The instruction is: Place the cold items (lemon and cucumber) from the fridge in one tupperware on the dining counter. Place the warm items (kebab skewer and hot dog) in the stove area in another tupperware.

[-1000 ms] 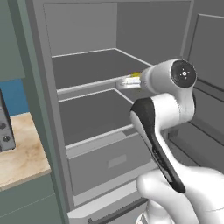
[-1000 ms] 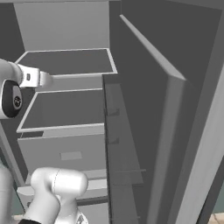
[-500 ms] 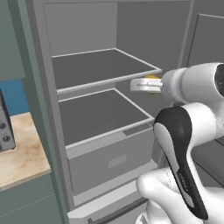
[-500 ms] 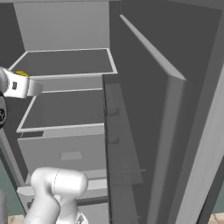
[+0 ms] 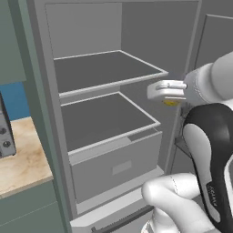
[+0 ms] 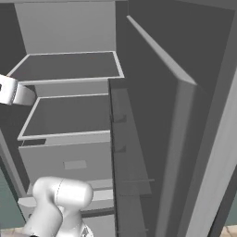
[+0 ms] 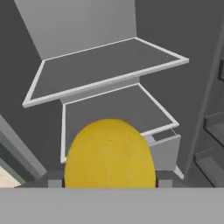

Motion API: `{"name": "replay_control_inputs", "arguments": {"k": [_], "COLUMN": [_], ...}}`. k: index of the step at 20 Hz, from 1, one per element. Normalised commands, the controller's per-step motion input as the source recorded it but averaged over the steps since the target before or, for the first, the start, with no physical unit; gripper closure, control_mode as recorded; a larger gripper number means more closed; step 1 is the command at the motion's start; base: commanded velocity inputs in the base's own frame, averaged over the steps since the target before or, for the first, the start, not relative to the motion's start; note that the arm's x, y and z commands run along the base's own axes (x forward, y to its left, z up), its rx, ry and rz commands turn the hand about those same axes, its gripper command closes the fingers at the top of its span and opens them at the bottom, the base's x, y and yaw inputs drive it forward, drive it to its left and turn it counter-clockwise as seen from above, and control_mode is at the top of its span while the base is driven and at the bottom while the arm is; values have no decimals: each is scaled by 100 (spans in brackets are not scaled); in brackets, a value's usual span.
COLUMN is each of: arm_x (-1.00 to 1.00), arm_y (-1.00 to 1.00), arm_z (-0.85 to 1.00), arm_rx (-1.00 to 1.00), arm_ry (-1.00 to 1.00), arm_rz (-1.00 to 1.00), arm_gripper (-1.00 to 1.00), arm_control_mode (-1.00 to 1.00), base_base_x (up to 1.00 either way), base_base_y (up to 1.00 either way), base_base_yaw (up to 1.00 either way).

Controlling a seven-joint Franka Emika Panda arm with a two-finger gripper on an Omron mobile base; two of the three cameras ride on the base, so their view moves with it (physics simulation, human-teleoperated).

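A yellow lemon sits between my two dark fingertips at the bottom of the hand view, and my gripper is shut on it. In the left base view the white hand of the gripper hangs in front of the open fridge, level with the upper shelf's right corner. A sliver of the lemon peeks out beneath it. In the right base view the hand is at the left edge. The cucumber, kebab skewer, hot dog and tupperware are out of view.
The fridge stands open with a bare upper shelf, a bare lower shelf and a closed drawer below. Its open door with door racks stands to the right. A wooden counter lies left of the fridge.
The arm has drawn back out of the fridge with the lemon still held, moving right in the left base view and left in the right base view.
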Motion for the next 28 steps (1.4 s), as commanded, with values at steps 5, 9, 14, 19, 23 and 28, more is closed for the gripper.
{"name": "replay_control_inputs", "arguments": {"k": [5, 9, 14, 19, 23, 28], "arm_x": [-56, -10, -33, -30, 0, 0], "arm_y": [-7, 0, 0, 0, 0, 0], "arm_z": [-17, -12, -18, -15, 0, 0], "arm_rx": [0, 0, 0, 0, 0, 0], "arm_ry": [6, 9, 6, 0, 0, 0], "arm_rz": [0, 0, 0, 0, 0, 0], "arm_gripper": [100, 100, 100, 100, 100, 100], "arm_control_mode": [-100, -100, -100, 100, 100, 100], "base_base_x": [0, 0, 0, -21, -42, -44], "base_base_y": [0, 0, 0, 2, 41, 61], "base_base_yaw": [0, 0, 0, 0, -10, -41]}}
